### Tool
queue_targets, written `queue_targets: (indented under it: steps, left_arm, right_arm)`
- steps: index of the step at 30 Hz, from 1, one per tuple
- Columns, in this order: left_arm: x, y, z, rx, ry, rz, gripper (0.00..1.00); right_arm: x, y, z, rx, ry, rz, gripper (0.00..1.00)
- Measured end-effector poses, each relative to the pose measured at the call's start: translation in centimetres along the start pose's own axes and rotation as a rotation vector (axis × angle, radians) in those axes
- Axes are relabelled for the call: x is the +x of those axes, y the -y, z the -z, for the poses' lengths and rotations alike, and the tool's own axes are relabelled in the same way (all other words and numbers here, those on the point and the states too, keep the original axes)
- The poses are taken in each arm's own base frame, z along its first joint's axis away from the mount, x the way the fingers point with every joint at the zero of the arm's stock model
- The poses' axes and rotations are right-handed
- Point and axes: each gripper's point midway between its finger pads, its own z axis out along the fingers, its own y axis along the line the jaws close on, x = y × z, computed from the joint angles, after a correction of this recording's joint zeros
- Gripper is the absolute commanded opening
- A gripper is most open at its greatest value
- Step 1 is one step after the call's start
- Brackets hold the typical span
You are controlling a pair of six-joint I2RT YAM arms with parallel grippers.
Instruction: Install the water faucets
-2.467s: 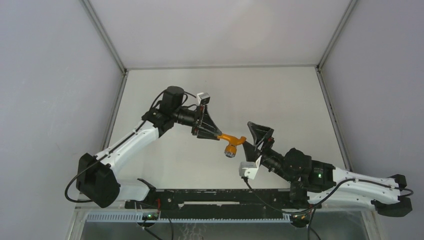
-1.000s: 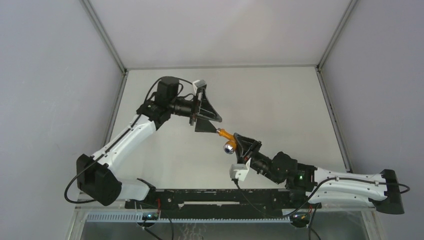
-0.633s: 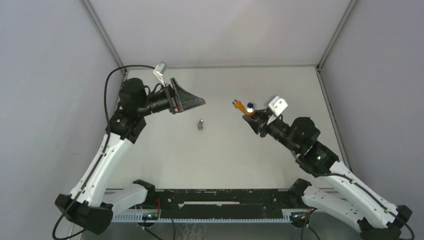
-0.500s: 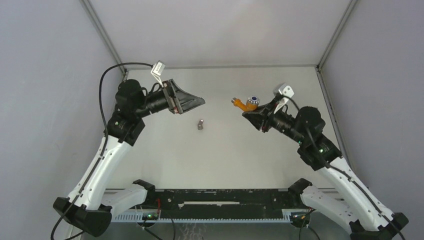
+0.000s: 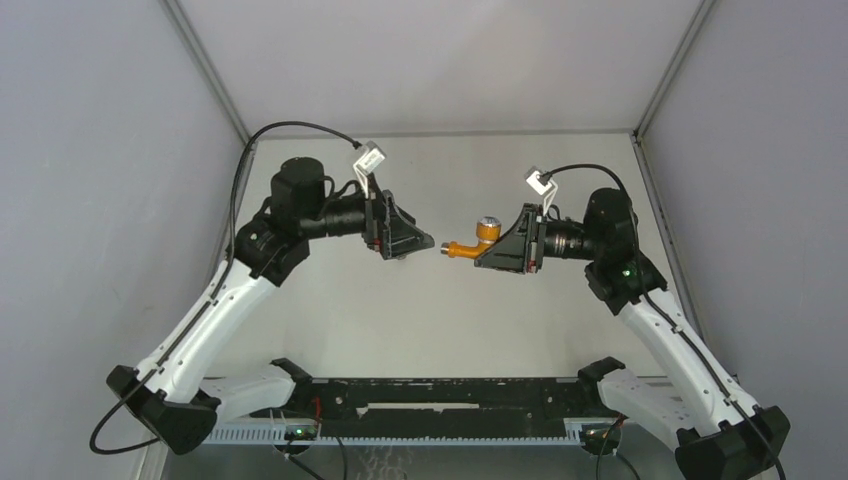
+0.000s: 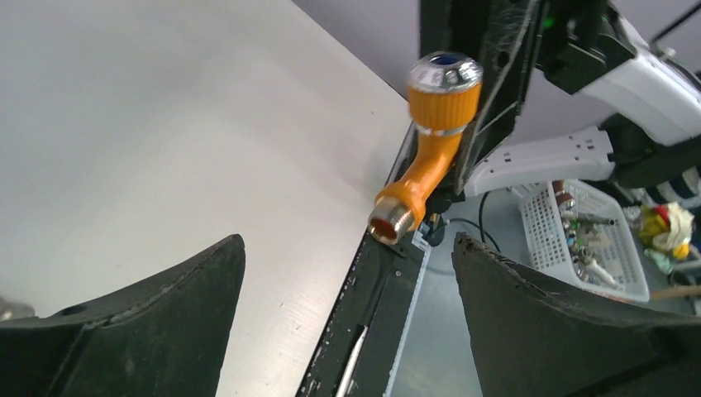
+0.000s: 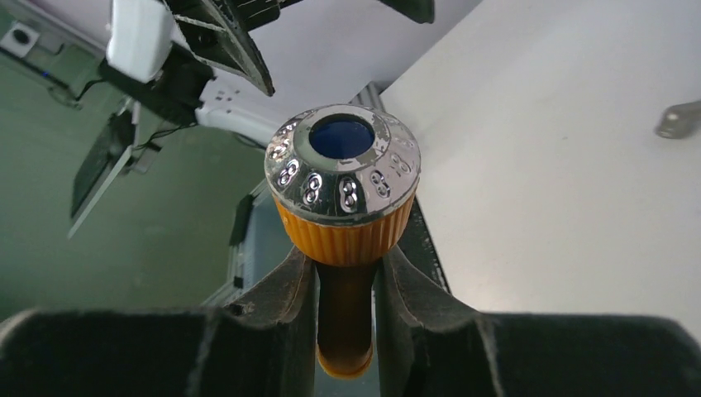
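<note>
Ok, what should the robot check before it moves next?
1. Right gripper shut on the orange plastic tap with the silvery round cap: ok.
2. Left gripper open: ok.
3. Small grey metal fitting picked up: not ok, it lies on the white table.
4. Tap's threaded end uncovered: ok.
5. Fitting lined up under the left gripper: cannot tell.

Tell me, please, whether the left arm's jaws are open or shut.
Open: the left gripper has its jaws wide apart, empty; the orange tap is clamped in the right gripper.
</note>
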Motion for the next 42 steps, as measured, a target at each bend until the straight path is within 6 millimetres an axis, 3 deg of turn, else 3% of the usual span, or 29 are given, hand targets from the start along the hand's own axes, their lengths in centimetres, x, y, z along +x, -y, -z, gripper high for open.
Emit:
queue_targets:
  steps: [4,7,14,20,30,36,42]
  left_arm:
    - [-0.4,2.6,-1.0,0.065,-0.024,-0.074,0.96]
    - [-0.5,3.5,-1.8,0.095,-0.040,-0.091,0.96]
    - [0.3,3.5,-2.7,0.123,-0.082,-0.060,0.96]
    - [-0.3,4.8,-3.5,0.177,-0.066,-0.029,0.92]
    - [-0.3,6.0,-6.4,0.235,-0.087,0.070,0.86]
    - [-0.5,7.2,-6.7,0.280,-0.082,0.095,0.75]
    - [-0.5,8.1,-7.1,0.316,-0.099,0.100,0.75]
  right_arm:
    - [0.7,-1.2,-0.1,-0.077,-0.053,-0.016,0.00]
    - [1.1,-1.5,0.0,-0.103,-0.076,-0.025,0.00]
    - [1.5,-2.1,0.1,-0.136,-0.101,-0.024,0.00]
    - [2.1,-2.8,0.0,-0.165,-0.128,-0.020,0.00]
    - [2.4,-2.8,-0.2,-0.173,-0.141,-0.019,0.00]
    - [2.4,-2.7,-0.3,-0.173,-0.144,-0.018,0.00]
    - [2.4,-2.7,-0.3,-0.170,-0.143,-0.017,0.00]
